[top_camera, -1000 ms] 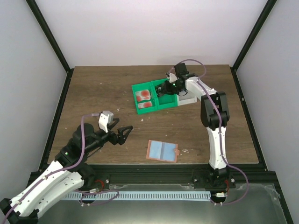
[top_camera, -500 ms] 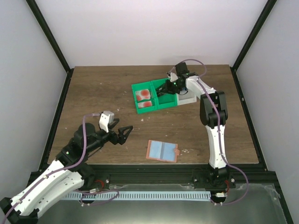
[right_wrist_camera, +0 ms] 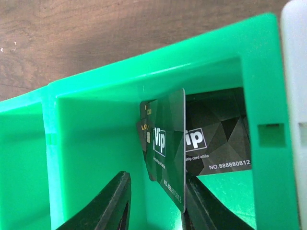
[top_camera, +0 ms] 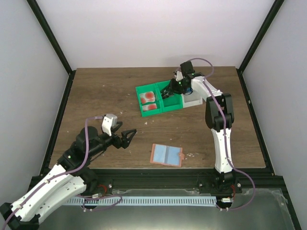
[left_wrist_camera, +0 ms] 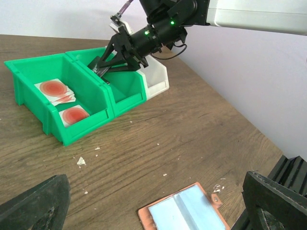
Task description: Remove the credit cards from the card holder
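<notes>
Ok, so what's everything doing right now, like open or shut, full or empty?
card holder: open flat, no cards showing.
left green bin: holds pink cards.
right green bin: holds black cards.
white bin: can't see inside.
left claw: open wide, holding nothing.
right claw: fingers apart, dark card standing between them, seems loose.

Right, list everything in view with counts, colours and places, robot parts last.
green bins: two, green, joined, far middle of table.
white bin: one, white, next to the right green one.
credit cards: at least two, whitish with red blot, in the left green one.
VIP cards: at least two, black, in the right green one, one upright.
card holder: one, salmon rim, blue-grey inside, open, near table edge.
left gripper: one, black, open, empty, near left.
right gripper: one, black, open astride the upright card.
</notes>
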You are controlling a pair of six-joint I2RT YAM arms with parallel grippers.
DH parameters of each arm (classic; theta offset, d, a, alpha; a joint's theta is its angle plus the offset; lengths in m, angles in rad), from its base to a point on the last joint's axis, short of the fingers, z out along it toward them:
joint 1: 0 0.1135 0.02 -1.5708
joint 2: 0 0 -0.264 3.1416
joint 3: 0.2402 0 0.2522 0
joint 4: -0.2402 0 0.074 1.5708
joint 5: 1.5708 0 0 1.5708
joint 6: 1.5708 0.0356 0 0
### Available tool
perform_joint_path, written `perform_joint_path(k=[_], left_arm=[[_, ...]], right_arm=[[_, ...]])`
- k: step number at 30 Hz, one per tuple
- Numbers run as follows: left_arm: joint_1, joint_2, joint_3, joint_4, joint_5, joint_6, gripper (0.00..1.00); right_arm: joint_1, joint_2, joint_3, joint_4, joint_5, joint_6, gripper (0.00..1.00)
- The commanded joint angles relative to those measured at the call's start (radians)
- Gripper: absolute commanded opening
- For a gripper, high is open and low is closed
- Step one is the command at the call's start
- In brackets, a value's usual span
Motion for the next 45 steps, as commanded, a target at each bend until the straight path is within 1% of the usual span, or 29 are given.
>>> perform_joint_path(k=[1,5,8,12,14,18,22,23,24,25,28,32,37,39,42,45], left_arm=[[0.003,-0.005,-0.009,0.004,-0.01,0.005,1.0],[0.003,-0.003,-0.011,0.007,-0.009,0.004,1.0],[0.003,-0.002,-0.011,0.007,-0.007,0.005,1.0],[0.003,-0.002,-0.012,0.007,-0.004,0.006,1.0],[0.003,0.001,-0.011,0.006,-0.003,0.006,1.0],[0.003,0.013,-0.01,0.003,-0.01,0.009,1.0],[0.003,0.037,0.007,-0.022,-0.034,0.002,1.0],[0.003,0.039,0.011,-0.028,-0.047,-0.005,1.0],[0.004,0.04,0.013,-0.033,-0.06,-0.011,1.0],[0.004,0.039,0.016,-0.034,-0.072,-0.021,1.0],[0.003,0.042,0.034,-0.039,-0.097,-0.055,1.0],[0.003,0.081,0.112,-0.082,-0.143,-0.099,1.0],[0.003,0.118,0.216,-0.15,-0.216,-0.159,1.0],[0.004,0.121,0.248,-0.163,-0.221,-0.178,1.0],[0.004,0.11,0.28,-0.162,-0.21,-0.191,1.0],[0.004,0.098,0.312,-0.163,-0.214,-0.201,1.0]], right_arm=[[-0.011,-0.021,0.05,0.008,0.043,0.027,0.31],[-0.011,-0.044,0.056,0.015,0.053,0.045,0.34],[-0.011,-0.046,0.093,-0.001,0.083,0.046,0.4],[-0.011,-0.053,0.127,-0.01,0.111,0.06,0.46],[-0.012,-0.055,0.15,-0.018,0.114,0.066,0.57],[-0.011,-0.061,0.212,-0.058,0.112,0.062,0.74],[-0.012,-0.121,0.19,-0.072,0.105,0.059,0.81],[-0.01,-0.149,0.169,-0.069,0.101,0.059,0.88],[-0.012,-0.178,0.132,-0.064,0.095,0.057,0.97],[-0.012,-0.215,0.095,-0.054,0.089,0.055,0.99],[-0.009,-0.357,-0.056,-0.013,0.074,0.048,1.0],[-0.008,-0.58,-0.333,0.057,0.057,0.035,1.0],[-0.006,-0.87,-0.592,0.059,0.082,0.021,1.0],[-0.007,-1.021,-0.692,0.052,0.097,0.021,1.0],[-0.007,-1.195,-0.816,0.07,0.112,-0.006,1.0],[-0.006,-1.324,-0.84,0.013,0.182,-0.008,1.0]])
